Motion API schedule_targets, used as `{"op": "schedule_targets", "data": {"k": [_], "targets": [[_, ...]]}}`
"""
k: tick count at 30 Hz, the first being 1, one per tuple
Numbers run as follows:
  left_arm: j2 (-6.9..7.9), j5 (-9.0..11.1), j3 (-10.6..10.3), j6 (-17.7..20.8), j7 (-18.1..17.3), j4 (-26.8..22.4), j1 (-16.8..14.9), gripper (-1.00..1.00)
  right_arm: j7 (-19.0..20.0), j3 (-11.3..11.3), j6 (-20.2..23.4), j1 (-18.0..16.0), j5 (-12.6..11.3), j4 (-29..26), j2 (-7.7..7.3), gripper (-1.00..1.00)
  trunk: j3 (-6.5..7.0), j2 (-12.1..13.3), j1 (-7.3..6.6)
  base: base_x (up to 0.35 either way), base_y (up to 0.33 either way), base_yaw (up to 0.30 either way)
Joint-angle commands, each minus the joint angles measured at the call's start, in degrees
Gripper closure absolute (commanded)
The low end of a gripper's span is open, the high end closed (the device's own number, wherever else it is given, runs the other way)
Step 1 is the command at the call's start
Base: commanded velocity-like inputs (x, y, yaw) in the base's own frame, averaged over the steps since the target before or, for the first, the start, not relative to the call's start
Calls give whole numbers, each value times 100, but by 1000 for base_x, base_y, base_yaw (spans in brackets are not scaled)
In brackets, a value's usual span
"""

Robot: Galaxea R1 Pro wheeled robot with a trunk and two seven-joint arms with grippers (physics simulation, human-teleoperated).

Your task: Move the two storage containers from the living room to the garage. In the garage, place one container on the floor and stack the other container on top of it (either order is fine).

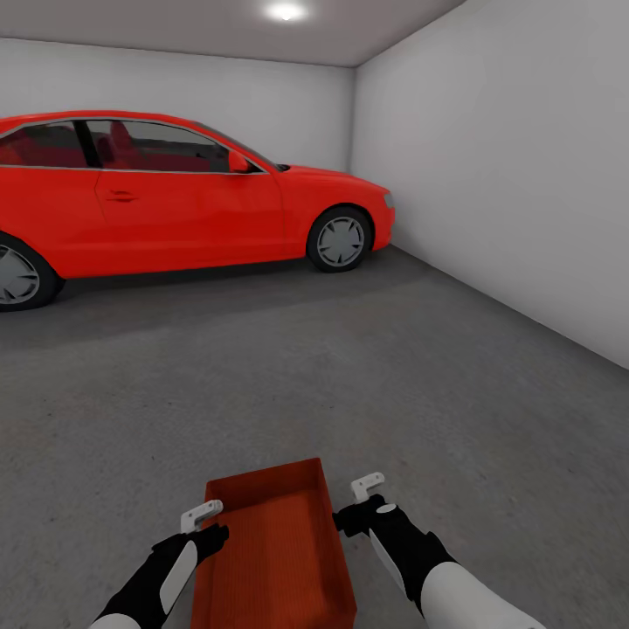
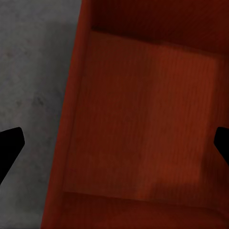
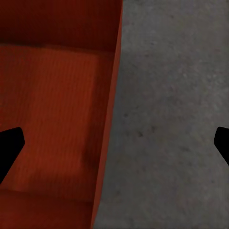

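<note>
Head view: garage, red car (image 1: 175, 196) upper left, white walls, grey concrete floor (image 1: 367, 376). 1 storage container (image 1: 275, 546) sits bottom centre of the frame, orange-red, open top up, between our 2 arms. We can't tell if it rests on the floor or hangs just above it. The 2nd container isn't something we can place from here.

Left gripper (image 1: 203, 515) is beside the container's left wall, right gripper (image 1: 367, 489) beside its right wall. In the left wrist view the gripper (image 2: 114, 143) has its fingers spread wide, straddling the left wall (image 2: 64, 143), 1 tip over concrete, 1 over the ribbed bottom. In the right wrist view the gripper (image 3: 114, 143) is equally spread across the right wall (image 3: 109, 124). Neither is pinching anything; whether the pads touch the wall we cannot tell.

Handling, our guess: light, rigid plastic, likely slick. Low thin walls are the only grip; pinch both long walls mid-length so it stays level.
</note>
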Motion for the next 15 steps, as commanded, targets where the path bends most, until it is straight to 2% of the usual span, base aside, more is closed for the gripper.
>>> {"op": "schedule_targets", "data": {"k": [1, 7, 15], "targets": [[-4, 61, 14, 29, 29, -13, -1, -100, 22, 3, 38, 0, 61, -14, -1, -100, -5, -2, -1, 0, 0, 0], [-4, 61, 20, 29, 25, -13, -1, -100, 22, 6, 38, 0, 61, -14, -2, -100, -5, -2, -1, -8, 0, 0], [-13, 61, 15, 35, 25, -14, -1, -100, 22, 3, 38, 0, 61, -14, -1, -100, 138, 319, -177, -1, 0, 0]]}}
